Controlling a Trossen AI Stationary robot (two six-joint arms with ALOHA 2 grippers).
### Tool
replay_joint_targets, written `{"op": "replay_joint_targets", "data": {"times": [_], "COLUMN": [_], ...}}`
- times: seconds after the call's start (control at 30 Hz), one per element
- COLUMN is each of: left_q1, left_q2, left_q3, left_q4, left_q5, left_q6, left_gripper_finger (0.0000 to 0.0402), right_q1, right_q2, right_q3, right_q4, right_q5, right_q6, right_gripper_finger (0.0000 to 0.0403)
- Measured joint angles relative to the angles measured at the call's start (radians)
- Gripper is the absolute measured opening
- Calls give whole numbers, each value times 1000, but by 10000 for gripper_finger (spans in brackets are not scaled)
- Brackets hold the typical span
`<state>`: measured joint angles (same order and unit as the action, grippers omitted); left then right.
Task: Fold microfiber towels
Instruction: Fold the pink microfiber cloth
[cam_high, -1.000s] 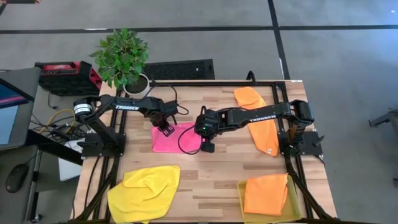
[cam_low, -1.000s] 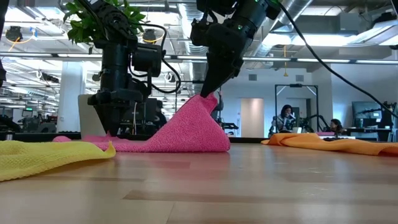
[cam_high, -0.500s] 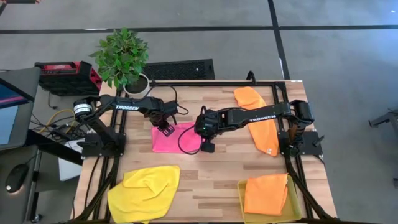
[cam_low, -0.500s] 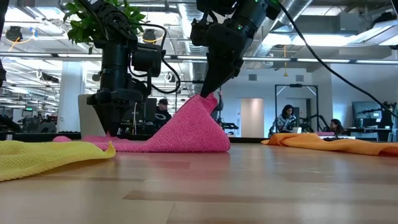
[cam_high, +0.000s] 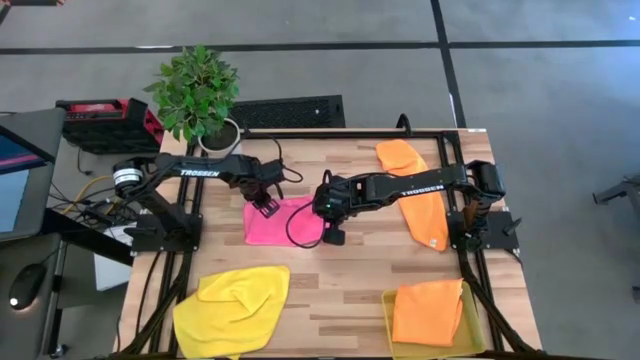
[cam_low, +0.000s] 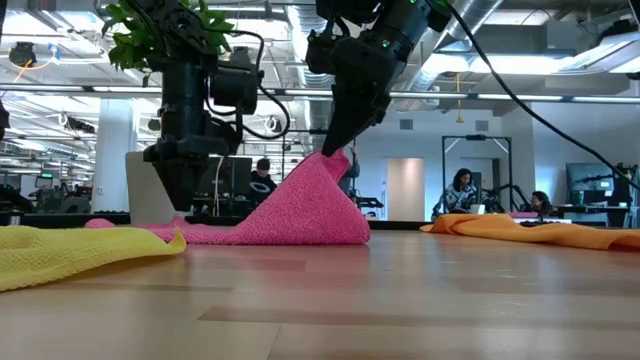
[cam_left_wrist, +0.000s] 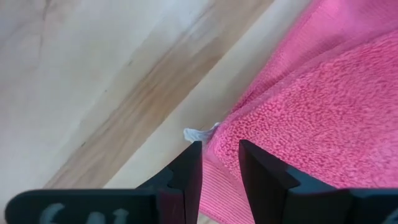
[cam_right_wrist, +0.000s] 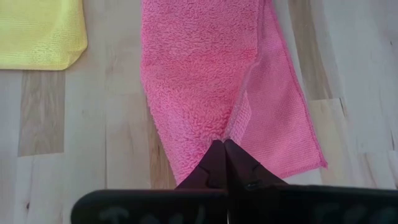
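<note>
The hot pink towel (cam_high: 280, 222) lies at the table's middle, its left part flat on the wood and its right part raised into a peak (cam_low: 325, 165). My right gripper (cam_low: 335, 150) is shut on that peak. My left gripper (cam_high: 266, 207) hangs just over the towel's far left edge (cam_left_wrist: 249, 118), its fingers a small gap apart, one on either side of the hem without gripping it. A white tag (cam_left_wrist: 198, 132) sticks out at that edge. My right gripper pinches the pink towel between its two shut fingers at the raised peak (cam_right_wrist: 231, 127), where the fluffy upper layer's edge meets the smoother layer beneath. The fingers slant down from above. The cloth slopes from the hold to the table, where the rest lies.
A yellow towel (cam_high: 235, 305) lies crumpled at the near left. An orange towel (cam_high: 415, 195) lies along the far right. Another orange towel (cam_high: 428, 312) sits in the yellow tray (cam_high: 388, 322) at the near right. A potted plant (cam_high: 200, 95) stands beyond the far left corner. People show in the room behind.
My left gripper has risen a little off the table and shifted slightly toward the table's left edge. The pink towel's left part stays flat where it was. My right gripper keeps the peak still.
</note>
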<state>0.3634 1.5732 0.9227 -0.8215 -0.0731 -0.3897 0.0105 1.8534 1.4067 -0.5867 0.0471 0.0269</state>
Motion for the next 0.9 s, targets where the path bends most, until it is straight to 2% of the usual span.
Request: {"op": "replay_joint_targets", "data": {"times": [0.9], "left_q1": [-3], "left_q2": [-1], "left_q3": [-29], "left_q4": [50], "left_q5": [-21], "left_q6": [4], "left_gripper_finger": [98], "right_q1": [0], "right_q2": [0], "right_q3": [0], "right_q4": [-2], "right_q5": [-1], "right_q6": [1], "right_gripper_finger": [3]}}
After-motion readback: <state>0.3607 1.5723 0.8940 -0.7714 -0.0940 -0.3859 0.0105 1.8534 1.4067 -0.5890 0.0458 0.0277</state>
